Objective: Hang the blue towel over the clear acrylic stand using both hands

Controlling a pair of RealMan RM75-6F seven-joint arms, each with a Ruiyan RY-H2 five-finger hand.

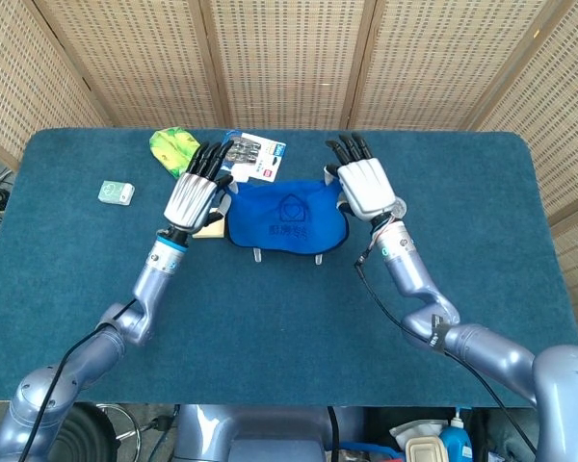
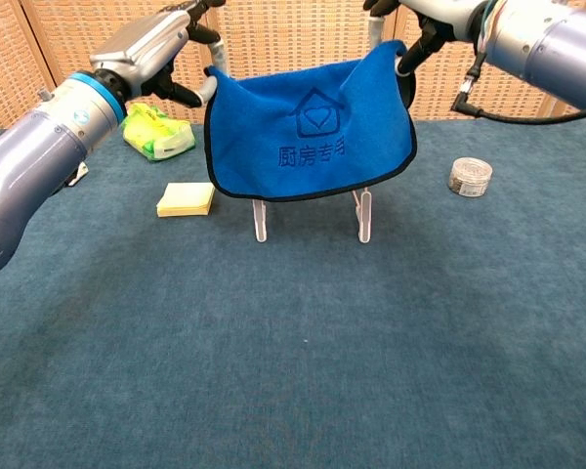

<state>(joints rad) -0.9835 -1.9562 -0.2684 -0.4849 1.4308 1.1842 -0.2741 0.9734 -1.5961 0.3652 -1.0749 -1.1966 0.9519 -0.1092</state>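
Towel: my blue towel (image 2: 311, 137) hangs spread in front of the clear acrylic stand (image 2: 363, 216), covering all but its two feet; whether it already rests on the stand's top I cannot tell.
Left robot hand: my left robot hand (image 1: 192, 191) pinches the towel's upper left corner, its other fingers stretched out toward the far side of the table (image 1: 289, 318).
Right robot hand: my right robot hand (image 1: 367, 187) holds the upper right corner, which stands up in a peak in the chest view; the fingers point away from me.
Stand: it sits near the middle of the table, between my two hands.
Left of the stand: a yellow pad of sticky notes (image 2: 187, 198) lies just beside the towel's left edge; farther left and back lies a green-yellow packet (image 2: 157, 134), and a small white-green box (image 1: 117, 193) well apart at the left.
Far side: a printed card (image 1: 254, 154) lies beyond the towel.
Right: a small round tin (image 2: 470, 177) sits on the table, apart from the stand.
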